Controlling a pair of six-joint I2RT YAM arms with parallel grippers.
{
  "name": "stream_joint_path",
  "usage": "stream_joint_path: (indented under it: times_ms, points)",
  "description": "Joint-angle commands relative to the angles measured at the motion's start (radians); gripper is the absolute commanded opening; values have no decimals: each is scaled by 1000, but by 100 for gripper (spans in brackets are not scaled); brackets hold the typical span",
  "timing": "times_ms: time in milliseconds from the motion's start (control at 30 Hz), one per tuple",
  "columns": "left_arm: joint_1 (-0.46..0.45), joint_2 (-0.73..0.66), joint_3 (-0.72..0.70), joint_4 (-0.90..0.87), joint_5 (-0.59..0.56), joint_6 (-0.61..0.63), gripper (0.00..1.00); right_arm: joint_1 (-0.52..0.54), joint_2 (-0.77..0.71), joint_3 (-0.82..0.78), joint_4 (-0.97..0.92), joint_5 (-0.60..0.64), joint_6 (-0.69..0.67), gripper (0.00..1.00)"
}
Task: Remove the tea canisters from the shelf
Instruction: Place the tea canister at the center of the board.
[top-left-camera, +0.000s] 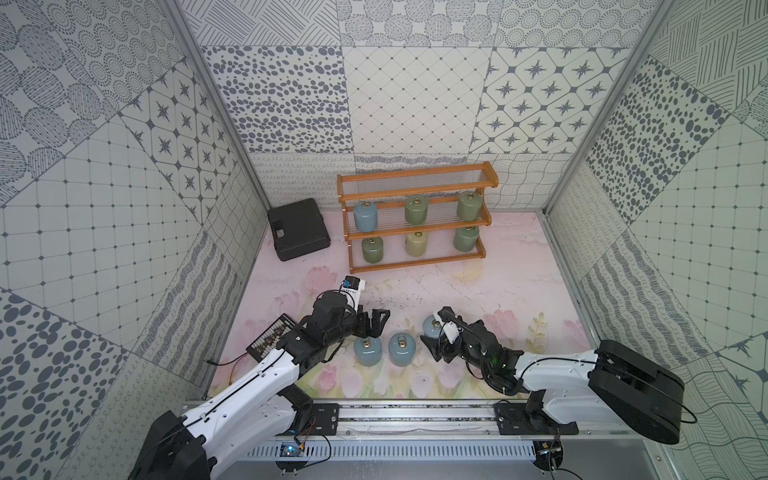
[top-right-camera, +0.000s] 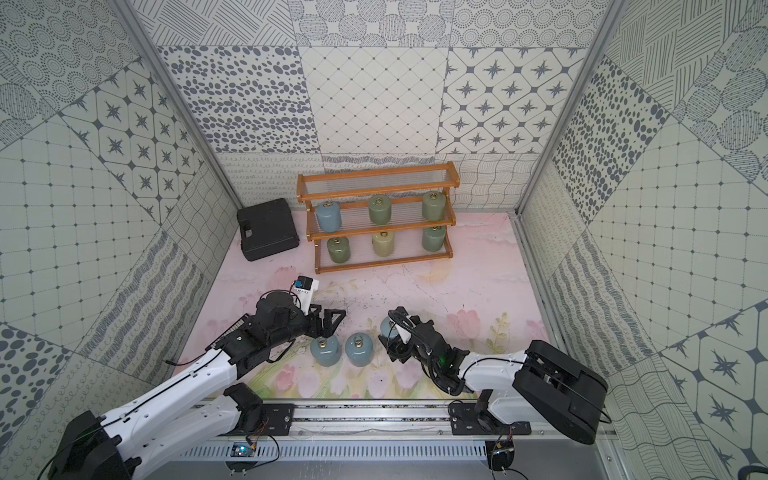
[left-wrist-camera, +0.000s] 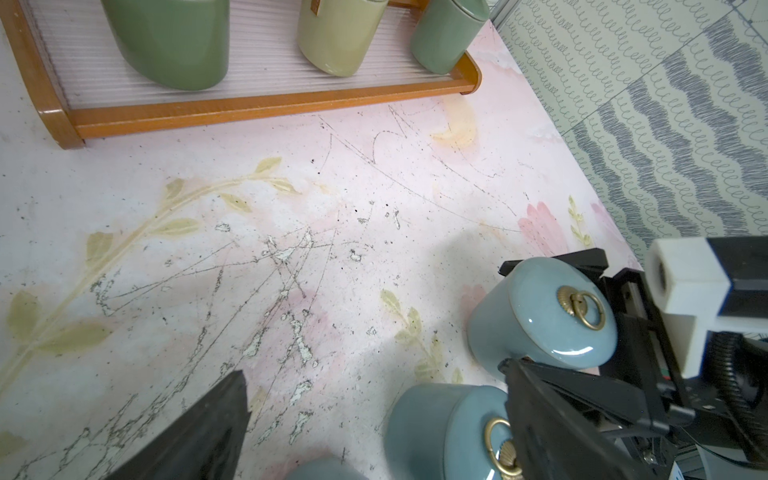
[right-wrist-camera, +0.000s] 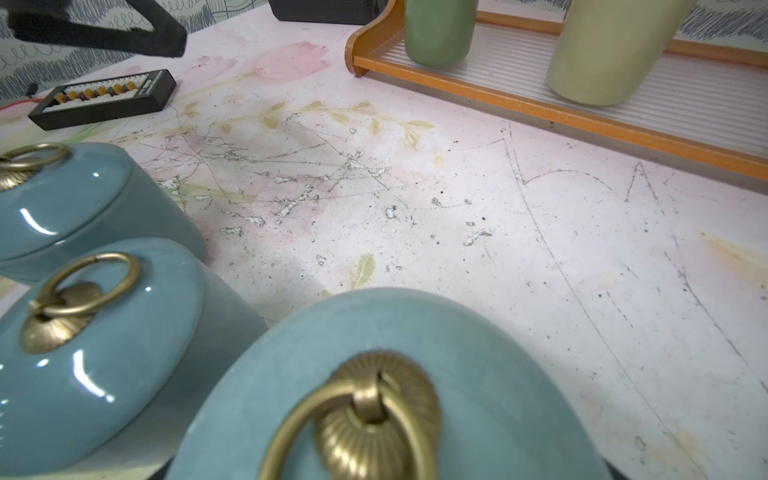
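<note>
While your right gripper (top-left-camera: 434, 328) stands clamped on a blue-grey tea canister (left-wrist-camera: 536, 316), one black finger (left-wrist-camera: 552, 266) on each side of the jar's wall, your left gripper (top-left-camera: 376, 322) hangs with its jaws spread wide and nothing between them. It sits just behind the leftmost table canister (top-left-camera: 368, 350), which stands upright on the floral tabletop (top-left-camera: 498, 291). Just beside that jar stands a second table canister (top-left-camera: 402, 349), also blue-grey and brass-ringed, and the held jar lies just beyond it towards your right arm. The held jar rests on the tabletop. Both top views show the wooden shelf (top-left-camera: 415, 262) near the back wall, well apart from both grippers, with six canisters on it. Its middle tier carries a blue-grey canister (top-left-camera: 365, 217), a green centre canister (top-left-camera: 416, 210) and a green end canister (top-left-camera: 469, 205). Its bottom tier carries an olive canister (top-left-camera: 372, 250), a pale yellow-green canister (top-left-camera: 416, 243) and a sage canister (top-left-camera: 466, 238). Beside the shelf lies a black plastic case (top-left-camera: 297, 228), and a small black abacus (right-wrist-camera: 104, 97) lies near your left arm
</note>
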Motion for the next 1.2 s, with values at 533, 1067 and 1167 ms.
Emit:
stream_joint_path:
  times_ms: [533, 1067, 1167]
  points:
    - [0, -7, -13, 26, -18, -30, 100, 58, 93, -59, 261, 85, 51, 80]
    - [-1, -7, -16, 11, -25, -32, 100, 79, 88, -79, 246, 118, 65, 90]
    - [-1, -11, -17, 11, -26, -32, 100, 80, 86, -83, 244, 123, 68, 91]
